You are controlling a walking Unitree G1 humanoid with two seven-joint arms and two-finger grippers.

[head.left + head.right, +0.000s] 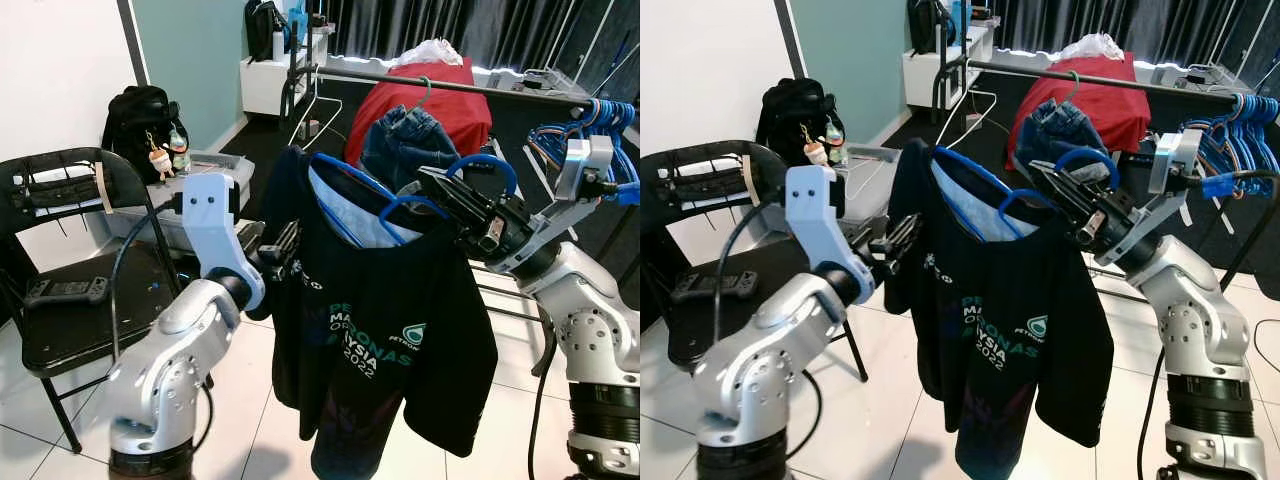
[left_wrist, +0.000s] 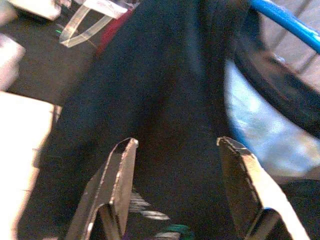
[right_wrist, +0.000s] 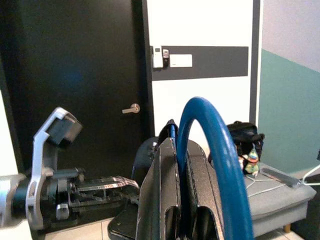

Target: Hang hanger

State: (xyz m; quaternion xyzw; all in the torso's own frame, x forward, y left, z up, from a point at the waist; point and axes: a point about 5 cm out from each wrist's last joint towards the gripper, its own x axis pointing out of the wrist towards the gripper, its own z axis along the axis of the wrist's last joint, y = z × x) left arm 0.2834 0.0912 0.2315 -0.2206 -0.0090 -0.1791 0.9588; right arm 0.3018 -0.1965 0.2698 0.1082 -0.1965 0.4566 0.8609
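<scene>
I have the right gripper (image 1: 440, 190) fingers clamped on the blue hanger (image 1: 400, 200) neck, shirt (image 1: 370, 320) draped below. Left gripper (image 2: 175, 165) fingers spread, shirt shoulder in front of them. Transport step; next, lift hook onto the rail (image 1: 450, 85).

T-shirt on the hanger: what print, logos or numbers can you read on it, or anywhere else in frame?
"PETRONAS": beside the green emblem on the black T-shirt.
"2022": last line of the teal chest print.
Teal lines above it: folded; only "...YSIA" and "...ONAS" read.
Small white marks near the left claw: too small.
Door panel label: too blurred.
</scene>
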